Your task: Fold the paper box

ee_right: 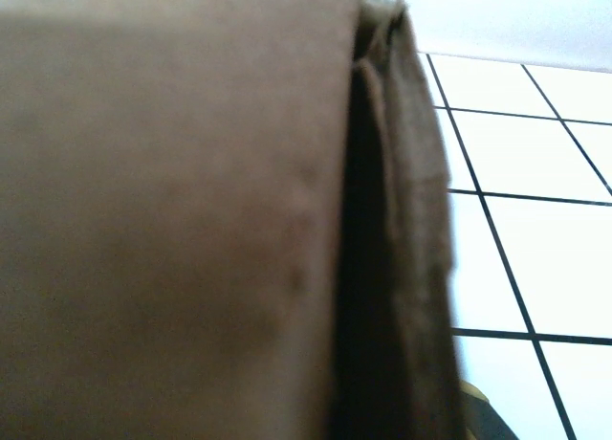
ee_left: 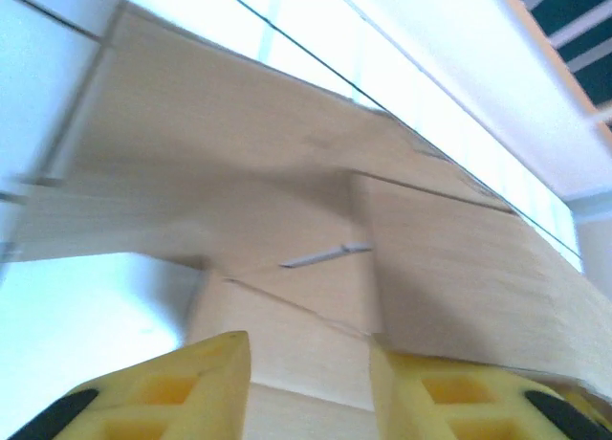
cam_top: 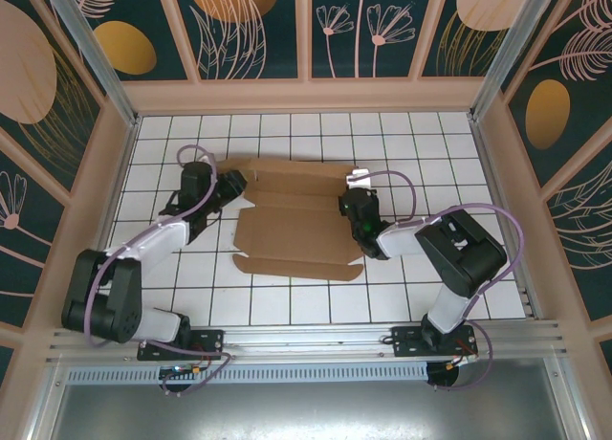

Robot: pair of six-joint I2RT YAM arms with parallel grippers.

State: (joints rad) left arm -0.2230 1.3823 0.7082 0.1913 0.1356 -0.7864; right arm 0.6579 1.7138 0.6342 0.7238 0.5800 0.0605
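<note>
The paper box point(cam_top: 296, 231) is a brown cardboard sheet lying partly folded in the middle of the white tiled table, with flaps raised along its far side. My left gripper point(cam_top: 232, 193) is at the box's far left corner. In the left wrist view its yellow fingers point(ee_left: 206, 383) stand apart over a cardboard flap point(ee_left: 287, 297) that spans the gap between them. My right gripper point(cam_top: 350, 209) is at the box's right edge. In the right wrist view the box's folded side wall point(ee_right: 402, 230) runs into the jaws and hides them, apart from a bit of a yellow fingertip point(ee_right: 475, 402).
The table point(cam_top: 430, 153) has wooden walls at the back and both sides. An aluminium rail point(cam_top: 306, 340) with both arm bases runs along the near edge. Bare tiles lie in front of the box and to its right.
</note>
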